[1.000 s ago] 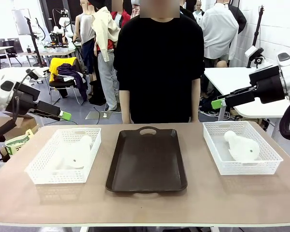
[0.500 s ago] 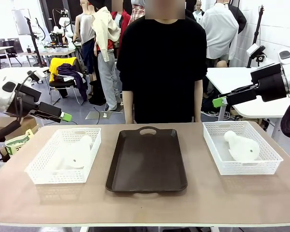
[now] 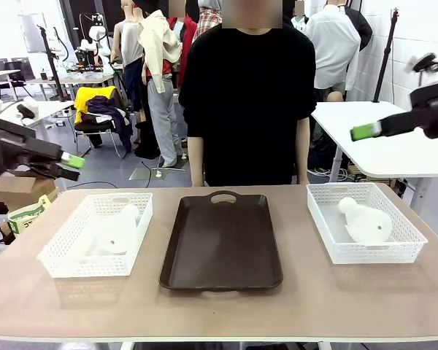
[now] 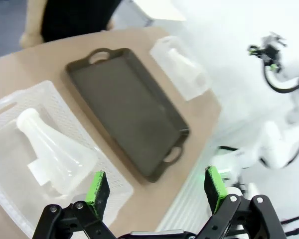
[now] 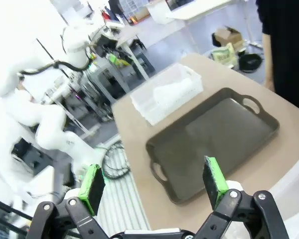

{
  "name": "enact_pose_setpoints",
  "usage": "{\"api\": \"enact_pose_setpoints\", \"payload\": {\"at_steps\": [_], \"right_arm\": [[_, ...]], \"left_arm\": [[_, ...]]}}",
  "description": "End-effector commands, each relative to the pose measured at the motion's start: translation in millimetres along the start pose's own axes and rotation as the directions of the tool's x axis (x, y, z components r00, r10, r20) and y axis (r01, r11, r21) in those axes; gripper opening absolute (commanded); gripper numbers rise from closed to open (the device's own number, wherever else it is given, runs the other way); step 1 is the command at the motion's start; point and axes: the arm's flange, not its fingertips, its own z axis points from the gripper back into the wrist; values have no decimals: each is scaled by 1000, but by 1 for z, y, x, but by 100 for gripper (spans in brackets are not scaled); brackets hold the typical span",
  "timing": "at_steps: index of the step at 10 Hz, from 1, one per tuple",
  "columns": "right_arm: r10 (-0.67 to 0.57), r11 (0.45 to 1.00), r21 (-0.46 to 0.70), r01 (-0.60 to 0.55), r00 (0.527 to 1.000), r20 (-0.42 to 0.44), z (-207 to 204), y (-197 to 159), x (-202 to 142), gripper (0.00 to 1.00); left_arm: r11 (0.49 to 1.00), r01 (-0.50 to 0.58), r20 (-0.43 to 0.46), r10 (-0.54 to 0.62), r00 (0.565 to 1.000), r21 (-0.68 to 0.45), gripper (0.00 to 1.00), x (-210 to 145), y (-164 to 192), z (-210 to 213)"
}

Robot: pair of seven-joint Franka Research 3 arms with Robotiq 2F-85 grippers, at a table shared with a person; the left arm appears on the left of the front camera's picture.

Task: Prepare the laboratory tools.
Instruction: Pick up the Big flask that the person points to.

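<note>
Frosted conical flask [image 3: 365,222] (in lattice basket [image 3: 372,255])

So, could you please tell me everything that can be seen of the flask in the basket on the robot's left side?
The flask is conical and translucent frosted white, with a wide round base and a narrow cylindrical neck. It could be plastic or frosted glass, and it looks empty. It lies on its side inside the white lattice basket. In the front view its base faces the camera and its neck points away. It rests on the basket's floor, and another whitish piece touches its side.
</note>
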Motion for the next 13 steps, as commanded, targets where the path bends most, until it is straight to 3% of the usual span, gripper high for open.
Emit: {"api": "enact_pose_setpoints", "payload": {"at_steps": [1,2,4,6,10,11,12,13], "right_arm": [[-188,981,56,185,981,48,15,-28,7,100],[-320,943,119,310,944,77,25,-48,10,100],[-464,882,137,450,880,100,32,-86,-1,100],[-555,830,90,550,831,42,36,-115,-24,100],[-591,806,-31,591,807,7,43,-128,-53,100],[-597,802,-34,597,802,4,45,-129,-57,100],[-636,772,-1,636,772,9,34,-139,-69,100],[-636,772,-1,636,772,9,34,-139,-69,100]], "left_arm": [[983,-105,-34,101,994,-149,100,11,30,9],[955,-151,-51,143,988,-255,100,12,39,12],[882,-298,-114,276,955,-366,100,10,53,12],[812,-429,-195,382,903,-395,100,6,77,7],[755,-512,-236,454,859,-409,100,-3,97,-4],[745,-509,-229,455,860,-431,100,-3,94,-4],[738,-487,-156,473,867,-467,100,2,92,-4],[770,-502,-236,443,865,-393,100,-12,99,-9]]}}
